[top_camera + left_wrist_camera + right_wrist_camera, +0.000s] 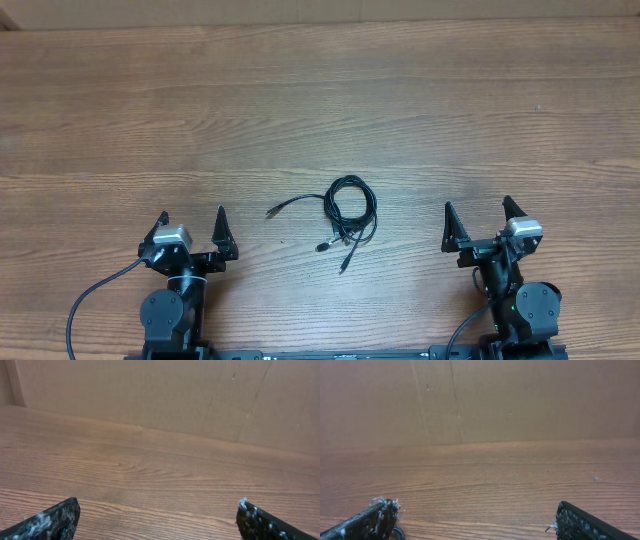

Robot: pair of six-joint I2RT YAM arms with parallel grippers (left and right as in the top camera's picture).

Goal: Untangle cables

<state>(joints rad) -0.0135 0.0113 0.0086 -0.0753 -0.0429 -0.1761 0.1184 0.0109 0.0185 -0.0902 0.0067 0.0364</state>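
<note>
Cables (349, 208) lie in a small tangle on the wooden table (320, 90), roughly at its middle from left to right and toward the near side, between the two arms. Most of the cords are wound into a loose, overlapping loop; one thin strand runs out of it to the left and ends in a small plug (271, 212), while a few short ends with plugs spill from the near side of the loop (343, 262). The left gripper (192, 211) sits at the near left with its jaws spread wide and nothing between them, well apart from the tangle. The right gripper (478, 202) sits at the near right, likewise spread wide and empty, also well apart from the cords. Both point toward the far side of the table. The left wrist view shows only its two black fingertips (56, 519) at the lower corners, bare wood grain between them and a brown cardboard wall (165, 395) beyond. The right wrist view shows the same: scuffed fingertips (372, 519) far apart, bare table and cardboard behind. A thicker black lead (82, 305) curves away from the camera on the left gripper.
</note>
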